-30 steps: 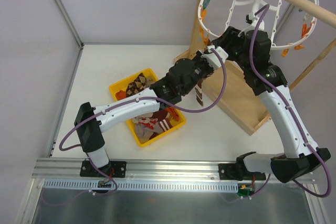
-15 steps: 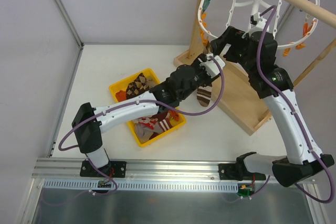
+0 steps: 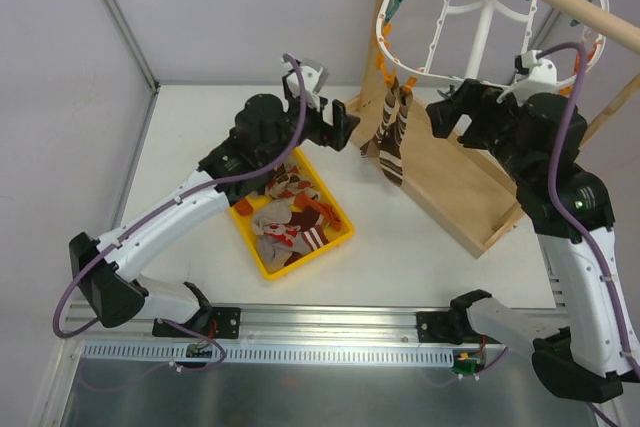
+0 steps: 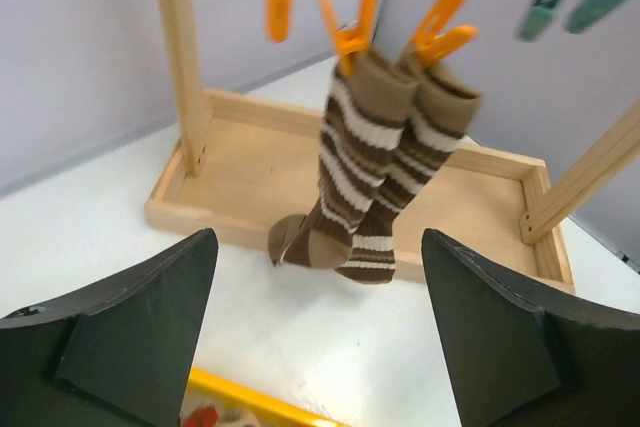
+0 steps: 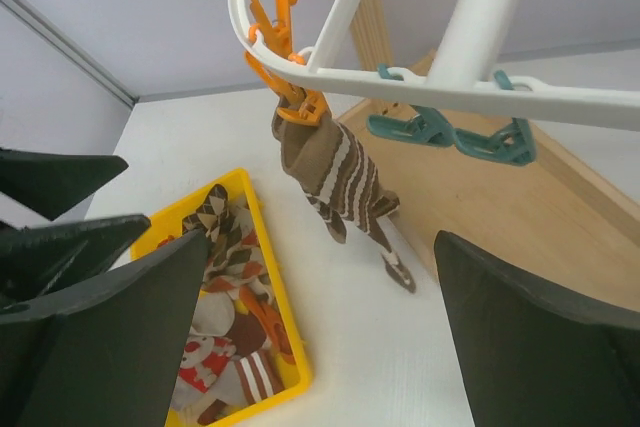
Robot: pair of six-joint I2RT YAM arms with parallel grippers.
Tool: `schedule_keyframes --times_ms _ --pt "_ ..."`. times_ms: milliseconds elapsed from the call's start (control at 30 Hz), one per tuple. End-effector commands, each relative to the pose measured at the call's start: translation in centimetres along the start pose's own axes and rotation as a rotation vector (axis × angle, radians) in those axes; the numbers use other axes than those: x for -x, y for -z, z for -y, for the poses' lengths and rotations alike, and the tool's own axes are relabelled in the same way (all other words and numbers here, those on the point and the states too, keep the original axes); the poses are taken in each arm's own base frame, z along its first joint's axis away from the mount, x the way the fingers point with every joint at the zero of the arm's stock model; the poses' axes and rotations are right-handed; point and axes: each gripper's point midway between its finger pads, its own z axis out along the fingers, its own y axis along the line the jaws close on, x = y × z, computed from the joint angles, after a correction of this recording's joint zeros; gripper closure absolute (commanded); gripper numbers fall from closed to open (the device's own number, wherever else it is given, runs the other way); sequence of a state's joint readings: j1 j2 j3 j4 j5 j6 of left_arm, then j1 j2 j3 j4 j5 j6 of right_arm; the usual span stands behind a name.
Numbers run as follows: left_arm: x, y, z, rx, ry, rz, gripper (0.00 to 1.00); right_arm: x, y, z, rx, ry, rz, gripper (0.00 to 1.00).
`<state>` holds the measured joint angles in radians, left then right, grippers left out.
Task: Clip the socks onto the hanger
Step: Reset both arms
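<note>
Two brown striped socks pegged by orange clothespins to white hanger, left claw spread, right claw spread, both empty

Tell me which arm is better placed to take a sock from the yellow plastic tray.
Probably left. The left arm's open fingers hang past the far end of the yellow plastic tray holding patterned socks. The right arm's open fingers are over the wooden stand base, farther away.

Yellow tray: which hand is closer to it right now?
Left. The left hand is open just past the far corner of the tray; the right hand is farther off, over the wooden base below the hanger.
</note>
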<state>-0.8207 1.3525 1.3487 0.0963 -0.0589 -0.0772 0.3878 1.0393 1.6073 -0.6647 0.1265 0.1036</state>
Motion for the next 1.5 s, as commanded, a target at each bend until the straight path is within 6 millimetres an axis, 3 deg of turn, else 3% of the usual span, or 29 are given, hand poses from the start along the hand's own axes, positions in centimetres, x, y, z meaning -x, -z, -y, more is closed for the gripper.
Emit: schedule_keyframes --times_ms 0,67,167,200,267,333,400,433,500,533,633,667,700,767,800,867,900,967,1000,1133,1467 --pt "-3.1 1.3 -0.5 -0.044 0.186 -0.119 0.16 -0.7 3.0 1.5 -0.018 0.094 0.01 0.0" --pt "-3.1 1.8 -1.3 -0.055 0.219 -0.129 0.11 -0.9 4.7 1.7 0.006 0.124 0.038 0.0" --pt "-3.9 2.4 -1.8 -0.067 0.285 -0.18 0.07 -3.3 5.7 2.9 -0.003 0.161 0.003 0.0" --pt "-4.3 2.6 -3.0 -0.044 0.31 -0.19 0.05 -4.0 5.8 3.2 -0.01 0.154 -0.016 0.0" --pt "-4.8 3.2 -3.7 -0.051 0.363 -0.206 0.01 -6.3 6.1 3.1 0.019 0.138 -0.082 0.0" --pt "-5.3 4.1 -6.0 -0.01 0.445 -0.211 0.01 -9.1 5.8 1.9 0.122 0.135 -0.156 0.0" --pt "-5.1 5.3 -6.7 -0.027 0.518 -0.213 0.01 -9.8 6.1 1.4 0.17 0.128 -0.14 0.0" --pt "-4.8 6.1 -9.2 0.022 0.546 -0.192 0.01 -10.6 5.9 1.7 0.17 0.127 -0.15 0.0" --pt "-4.6 7.7 -10.6 0.037 0.574 -0.177 0.01 -10.1 6.2 1.9 0.165 0.121 -0.095 0.0" --pt "-4.7 8.6 -12.3 0.083 0.587 -0.165 0.01 -9.8 6.3 2.2 0.151 0.122 -0.07 0.0" --pt "-6.1 11.2 -13.6 0.156 0.563 -0.169 0.01 -9.9 6.7 2.4 0.165 0.113 -0.014 0.0" --pt "-6.8 11.9 -14.1 0.188 0.529 -0.171 0.01 -11.1 6.3 2.8 0.163 0.114 -0.029 0.0" --pt "-8.8 12.6 -14.2 0.216 0.536 -0.205 0.01 -11.8 6.3 3.0 0.164 0.105 -0.025 0.0" --pt "-9.3 14.2 -13.8 0.244 0.502 -0.179 0.01 -12.1 6.9 3.3 0.172 0.076 0.028 0.0" --pt "-10.8 15.2 -13.5 0.258 0.501 -0.186 0.01 -14.1 6.1 4.0 0.161 0.057 0.008 0.0" --pt "-13.6 16.3 -14.0 0.321 0.514 -0.211 0.01 -15.1 6.7 4.7 0.161 0.026 0.058 0.0" --pt "-13.6 17.0 -13.8 0.329 0.508 -0.191 0.01 -16.5 5.7 5.7 0.129 0.008 0.06 0.0" --pt "-14.9 17.6 -13.7 0.347 0.528 -0.194 0.01 -17.0 6.0 6.1 0.13 -0.036 0.11 0.0" --pt "-14.4 17.8 -13.5 0.343 0.521 -0.176 0.01 -17.8 5.7 6.6 0.119 -0.044 0.109 0.0" --pt "-12.9 17.9 -13.3 0.325 0.482 -0.146 0.01 -17.4 5.9 7.5 0.066 -0.053 0.134 0.0" --pt "-12.6 17.4 -13.4 0.317 0.487 -0.16 0.01 -16.5 5.9 8.2 0.004 -0.01 0.11 0.03"
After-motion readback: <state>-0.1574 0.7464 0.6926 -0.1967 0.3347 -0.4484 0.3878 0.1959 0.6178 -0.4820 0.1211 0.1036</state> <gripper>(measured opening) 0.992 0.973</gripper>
